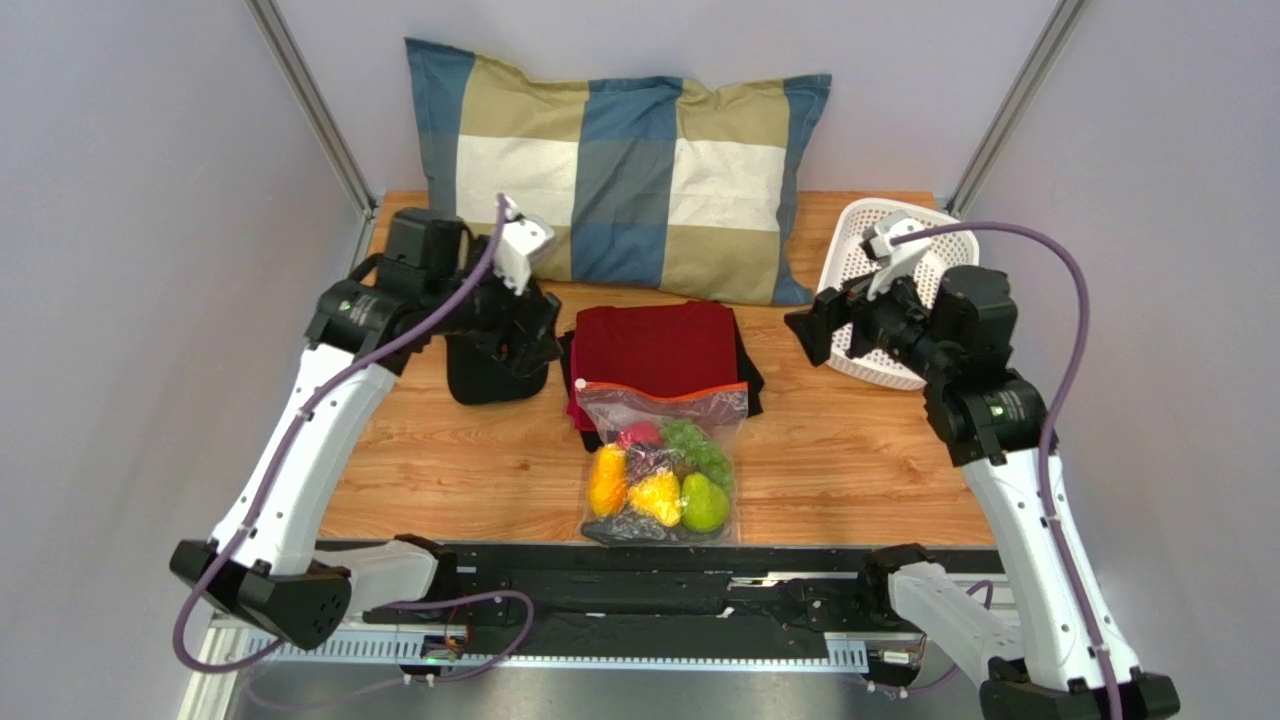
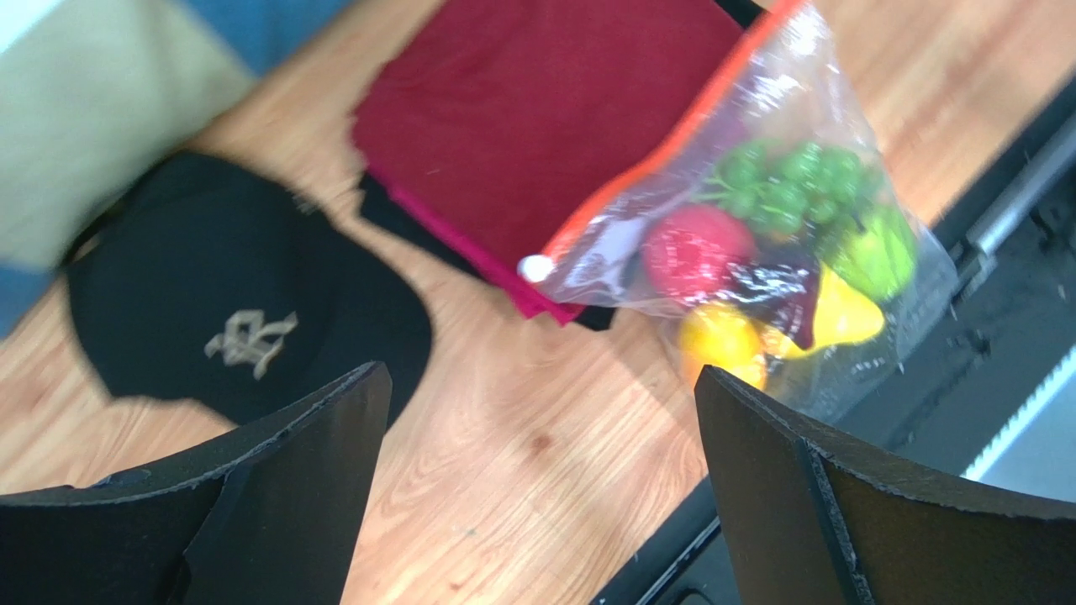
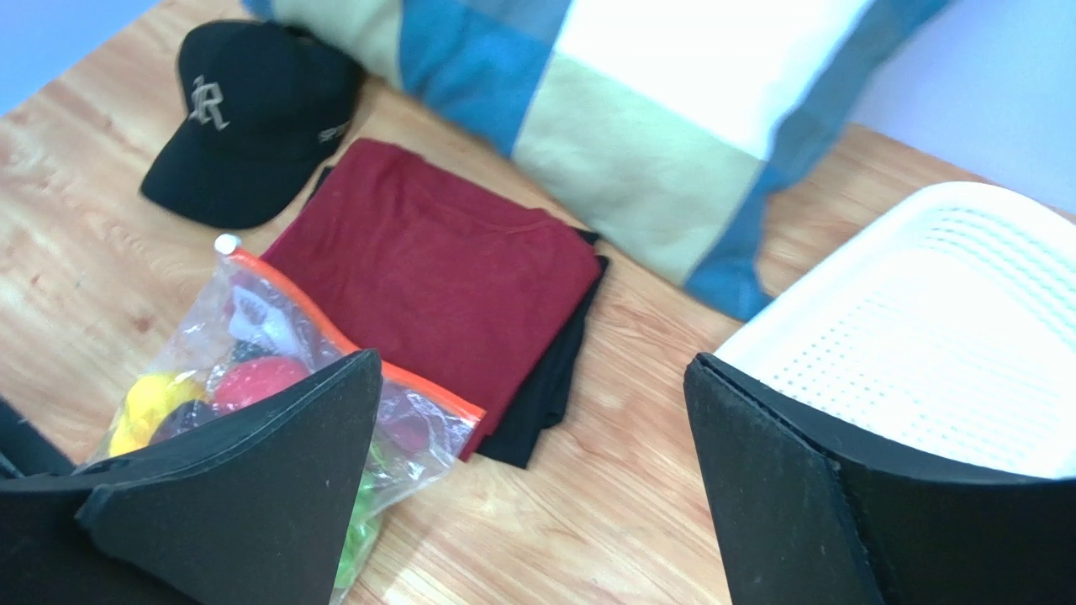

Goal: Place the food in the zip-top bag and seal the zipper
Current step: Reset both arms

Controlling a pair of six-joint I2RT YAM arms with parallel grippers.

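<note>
The clear zip-top bag [image 1: 661, 458] lies at the table's near middle, its mouth resting on a folded red shirt. The food is inside it: a red round fruit [image 1: 642, 435], green grapes [image 1: 691, 443], a green pear [image 1: 703, 503], and yellow and orange pieces. The orange-red zipper [image 1: 664, 393] runs flat along the mouth, with a small white tab [image 2: 537, 267] at its left end. My left gripper [image 1: 504, 342] is open and empty, raised left of the bag above a black cap. My right gripper [image 1: 819, 323] is open and empty, raised right of the shirt. The bag also shows in the left wrist view [image 2: 758, 227] and the right wrist view [image 3: 253, 340].
A folded red shirt [image 1: 657, 345] lies on a black cloth behind the bag. A black cap [image 2: 240, 315] sits to its left. A checked pillow [image 1: 624, 165] lies at the back. A white perforated basket [image 1: 887, 293] stands at the back right. A black rail [image 1: 631, 578] runs along the near edge.
</note>
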